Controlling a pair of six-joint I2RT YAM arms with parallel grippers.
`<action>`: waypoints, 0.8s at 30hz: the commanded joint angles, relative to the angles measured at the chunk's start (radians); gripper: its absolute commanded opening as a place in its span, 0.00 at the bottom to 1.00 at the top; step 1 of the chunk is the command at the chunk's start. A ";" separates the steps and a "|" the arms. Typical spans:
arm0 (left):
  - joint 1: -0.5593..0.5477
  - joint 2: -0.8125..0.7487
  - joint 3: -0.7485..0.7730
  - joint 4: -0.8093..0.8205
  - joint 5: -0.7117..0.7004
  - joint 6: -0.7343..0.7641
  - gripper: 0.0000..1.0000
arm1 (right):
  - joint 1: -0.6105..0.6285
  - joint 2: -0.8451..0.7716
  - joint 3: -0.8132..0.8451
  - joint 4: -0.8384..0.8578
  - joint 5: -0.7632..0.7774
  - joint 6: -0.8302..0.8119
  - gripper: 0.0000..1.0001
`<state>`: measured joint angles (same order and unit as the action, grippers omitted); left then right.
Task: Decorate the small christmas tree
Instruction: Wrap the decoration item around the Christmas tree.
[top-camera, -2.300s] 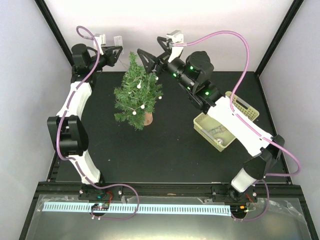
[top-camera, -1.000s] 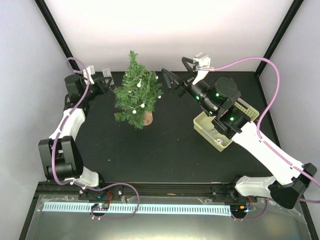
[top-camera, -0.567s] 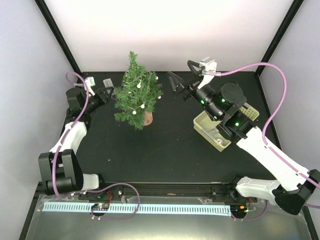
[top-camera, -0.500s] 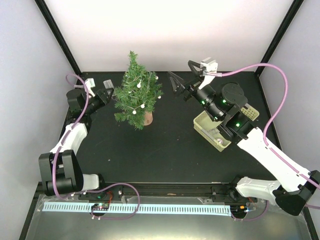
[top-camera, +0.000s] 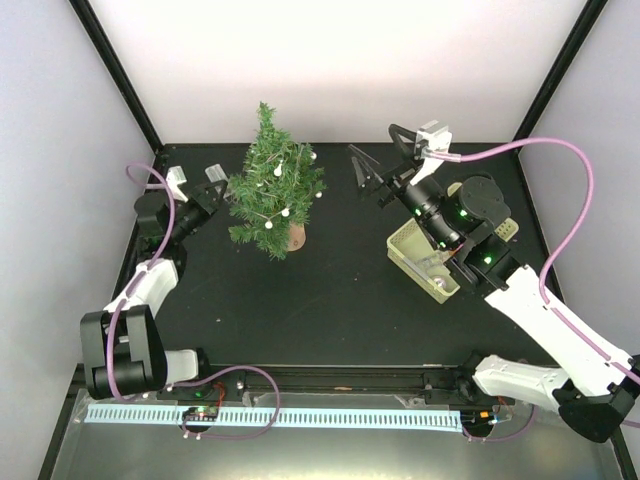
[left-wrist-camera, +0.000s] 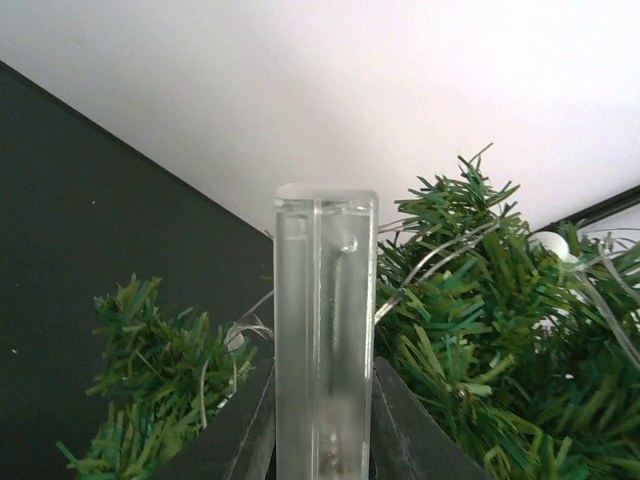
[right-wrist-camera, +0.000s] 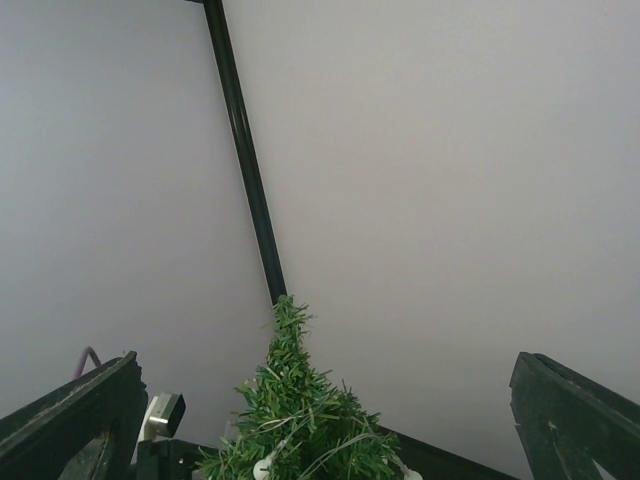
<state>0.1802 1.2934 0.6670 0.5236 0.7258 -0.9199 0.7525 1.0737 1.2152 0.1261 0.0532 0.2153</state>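
**Stock on the black surface: two end effectors, one tree, one basket**

Item 1. Left end effector. We record it closed on a clear plastic bar. In the left wrist view the bar stands upright between the dark jaws. The end effector sits at the rear left of the surface, just beside the tree's lower left branches. We cannot tell whether the bar touches the needles.

Item 2. Right end effector. We record its jaws spread wide with nothing between them. It is held to the right of the tree, well apart from it and turned toward it. In the right wrist view the treetop shows between the two black fingers.

Item 3. Small christmas tree. It is dark green, bristly and conical, and stands upright on a light-wood stump base. We place it at the rear of the surface, left of centre, between the two end effectors. A thin wire carrying white beads is strung through its branches.

Item 4. Basket. It is pale yellow-green with a slotted wall, and it rests on the right half of the surface, partly under the right arm. We note a small round pale thing inside, but cannot make out what it is
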 joint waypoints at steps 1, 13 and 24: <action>0.000 -0.061 -0.038 0.097 0.008 -0.084 0.04 | 0.006 -0.026 -0.018 0.010 0.030 0.003 1.00; -0.007 -0.058 -0.125 0.170 0.030 -0.138 0.06 | 0.006 -0.043 -0.046 0.016 0.036 0.022 1.00; -0.043 -0.066 -0.180 0.178 0.054 -0.074 0.10 | 0.007 -0.045 -0.055 0.018 0.040 0.023 1.00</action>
<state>0.1585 1.2434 0.5060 0.6540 0.7525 -1.0336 0.7525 1.0439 1.1660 0.1265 0.0704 0.2352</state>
